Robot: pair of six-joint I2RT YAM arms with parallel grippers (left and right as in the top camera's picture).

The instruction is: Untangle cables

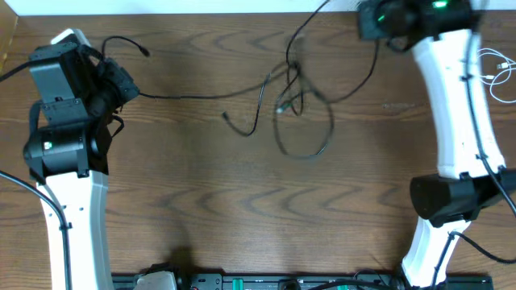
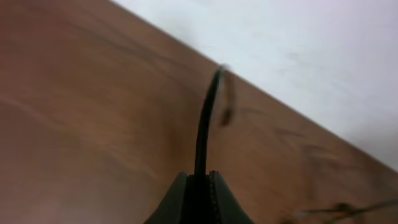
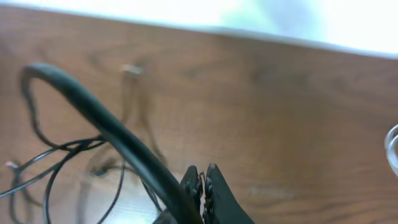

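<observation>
Left tool (image 1: 134,89) at 9 o'clock on the worktop (image 1: 242,209): jaws closed on the black cable (image 1: 201,95). In the left wrist view the cable leaves the closed tool (image 2: 199,185) and points away toward the worktop's far edge.

From that grip the cable's long axis runs 9-to-3 o'clock across the worktop. It ends in a bunch of crossed loops just toward 12 o'clock from centre. One short strand drops from the bunch toward 7 o'clock, and its free end hooks back toward 10.

Right tool (image 1: 372,28) at 1 o'clock, blurred overhead. In the wrist view its jaws are pressed together (image 3: 202,185) with the cable (image 3: 106,124) running in at their left side, so it is gripped. That stretch curves from the loops toward 1 o'clock.

White cable (image 1: 500,66) lies at 3 o'clock, beyond the right arm and well apart from the black loops. Only a sliver of it shows at the wrist view's edge (image 3: 393,148).
</observation>
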